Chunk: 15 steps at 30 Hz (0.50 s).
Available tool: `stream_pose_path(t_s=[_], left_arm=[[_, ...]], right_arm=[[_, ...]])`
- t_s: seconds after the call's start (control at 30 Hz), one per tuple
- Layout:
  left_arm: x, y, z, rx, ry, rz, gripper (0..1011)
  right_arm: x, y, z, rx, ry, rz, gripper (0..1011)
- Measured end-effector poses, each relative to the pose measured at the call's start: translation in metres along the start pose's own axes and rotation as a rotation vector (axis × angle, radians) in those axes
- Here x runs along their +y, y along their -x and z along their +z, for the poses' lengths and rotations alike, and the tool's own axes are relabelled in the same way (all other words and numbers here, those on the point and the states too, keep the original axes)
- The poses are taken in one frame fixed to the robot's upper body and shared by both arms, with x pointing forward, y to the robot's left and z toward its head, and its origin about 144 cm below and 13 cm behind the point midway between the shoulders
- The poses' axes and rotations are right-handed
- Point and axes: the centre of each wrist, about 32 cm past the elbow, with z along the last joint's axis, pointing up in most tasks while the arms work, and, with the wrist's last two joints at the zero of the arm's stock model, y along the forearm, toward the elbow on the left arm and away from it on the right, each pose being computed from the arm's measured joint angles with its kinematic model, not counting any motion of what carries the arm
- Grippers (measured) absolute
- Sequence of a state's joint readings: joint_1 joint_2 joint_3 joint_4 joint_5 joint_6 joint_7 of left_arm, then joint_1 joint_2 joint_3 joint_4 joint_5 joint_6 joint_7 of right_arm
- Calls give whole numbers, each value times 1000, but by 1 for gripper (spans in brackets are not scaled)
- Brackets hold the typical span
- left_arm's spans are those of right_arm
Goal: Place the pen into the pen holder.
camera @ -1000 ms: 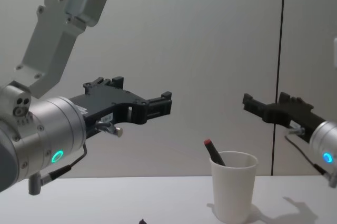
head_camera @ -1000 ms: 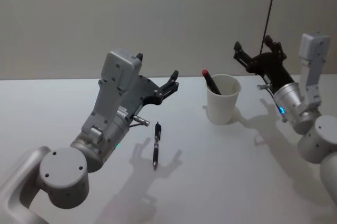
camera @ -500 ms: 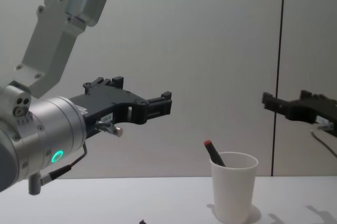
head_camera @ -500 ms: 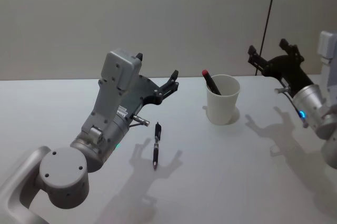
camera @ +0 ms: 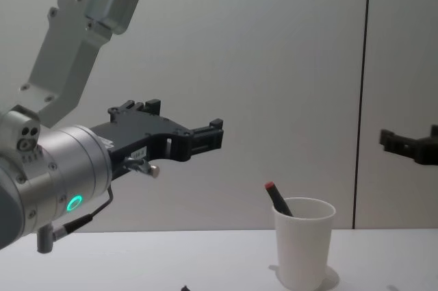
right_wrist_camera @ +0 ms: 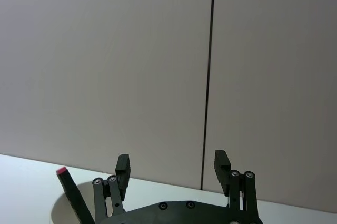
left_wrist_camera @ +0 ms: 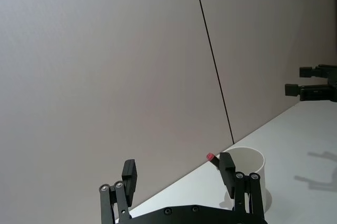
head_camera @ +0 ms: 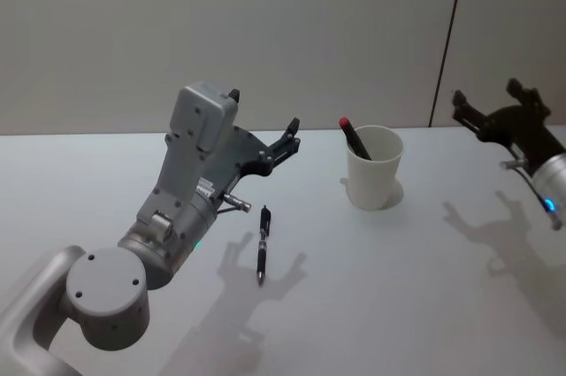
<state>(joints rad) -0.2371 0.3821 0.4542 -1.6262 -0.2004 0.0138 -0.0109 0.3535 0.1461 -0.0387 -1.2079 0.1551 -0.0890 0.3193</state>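
Pen (head_camera: 263, 243) lies flat, lower centre of head view: likely light, stiff, slick, best pinched mid-barrel; left gripper (left_wrist_camera: 178, 167) and right gripper (right_wrist_camera: 171, 159) both spread wide, empty.

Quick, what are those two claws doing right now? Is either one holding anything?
Left gripper: open, empty, raised near the black pen.
Right gripper: open, empty, raised to the right of the pen holder.

Plain grey wall (head_camera: 221, 31), dark vertical seam (head_camera: 448, 40), white table (head_camera: 398, 296).
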Motion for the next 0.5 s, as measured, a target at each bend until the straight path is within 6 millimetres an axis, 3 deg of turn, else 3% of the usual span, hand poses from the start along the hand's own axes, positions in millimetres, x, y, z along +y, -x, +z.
stream_pose_path(t_s=[0.5], left_arm=[[0,0,0,0,0,0,1003]], right_arm=[[-31,-23,5,-52,68,-35,1002]])
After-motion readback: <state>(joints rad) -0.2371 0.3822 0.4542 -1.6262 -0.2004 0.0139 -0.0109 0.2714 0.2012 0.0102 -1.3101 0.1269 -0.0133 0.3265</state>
